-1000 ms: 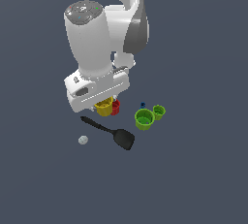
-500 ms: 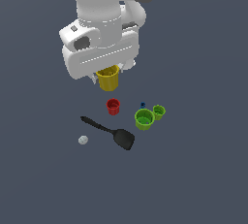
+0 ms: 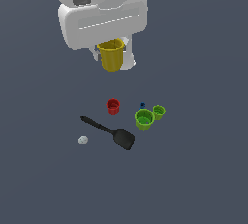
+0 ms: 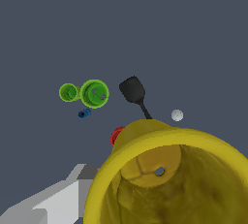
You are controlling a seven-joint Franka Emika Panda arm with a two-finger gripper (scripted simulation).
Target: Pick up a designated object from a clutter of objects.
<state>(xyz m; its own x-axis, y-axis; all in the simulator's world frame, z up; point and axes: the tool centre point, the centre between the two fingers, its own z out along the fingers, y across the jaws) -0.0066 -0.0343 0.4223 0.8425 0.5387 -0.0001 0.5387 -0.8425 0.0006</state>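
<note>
Hanging high above the dark tabletop point(image 3: 203, 179): yellow cup point(image 3: 111, 56), upright, mouth up, gripped under the white gripper point(image 3: 112, 53). Jaws closed on the cup; fingers themselves showing on either side of it in the exterior view. Seen from the wrist view: cup interior point(image 4: 160, 174) filling the near field, one grey finger point(image 4: 63, 196) alongside its outer wall.

Resting on the tabletop, well below the cup:
- Red cup point(image 3: 113, 106), upright, mouth up; partly hidden behind the yellow rim in the wrist view point(image 4: 116, 136).
- Large green cup point(image 3: 144, 120), upright, toward the exterior view's right of the red one point(image 4: 95, 93).
- Small green cup point(image 3: 159, 112), just beside the large green one, possibly touching point(image 4: 69, 92).
- Tiny blue item point(image 3: 143, 104), just beside the large green cup point(image 4: 84, 113); shape too small to tell.
- Black spatula point(image 3: 110, 133), lying flat, blade toward the exterior view's right, handle toward the left point(image 4: 134, 93).
- Whitish ball point(image 3: 83, 140), near the spatula handle, apart from it point(image 4: 177, 115).
</note>
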